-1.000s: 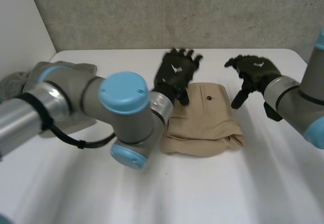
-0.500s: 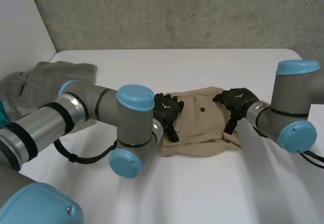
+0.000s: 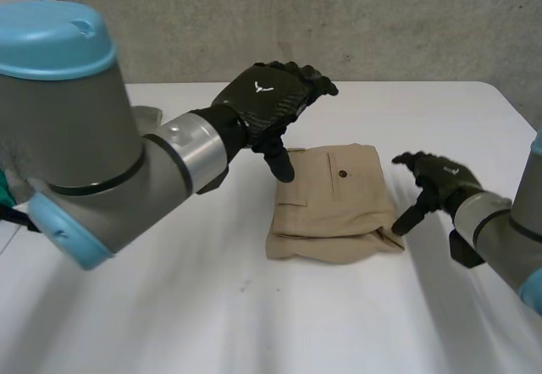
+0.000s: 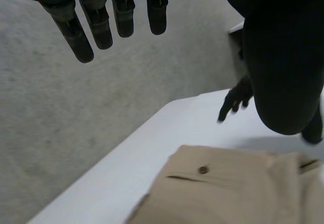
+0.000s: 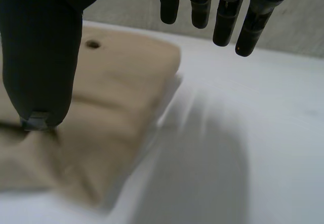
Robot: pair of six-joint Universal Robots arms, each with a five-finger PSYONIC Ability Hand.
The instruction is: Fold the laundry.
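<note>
A tan pair of trousers [image 3: 334,205] lies folded into a compact rectangle in the middle of the white table [image 3: 254,306], its button and back pocket facing up. My left hand [image 3: 269,103] hovers open above the garment's far left corner, fingers straight and thumb pointing down, holding nothing. In the left wrist view the trousers [image 4: 228,193] lie below the left hand [image 4: 101,21]. My right hand [image 3: 436,178] is open just beside the garment's right edge, thumb reaching down toward it. In the right wrist view the trousers [image 5: 101,107] lie under the thumb of the right hand [image 5: 40,57].
A grey cloth [image 3: 146,118] lies at the table's far left, mostly hidden behind my left arm. A concrete wall [image 3: 381,19] runs along the table's back edge. Bare table surface stretches in front of the trousers.
Both hands have come off the folded trousers. The left hand rose up and back; the right hand drew away to the right edge.
</note>
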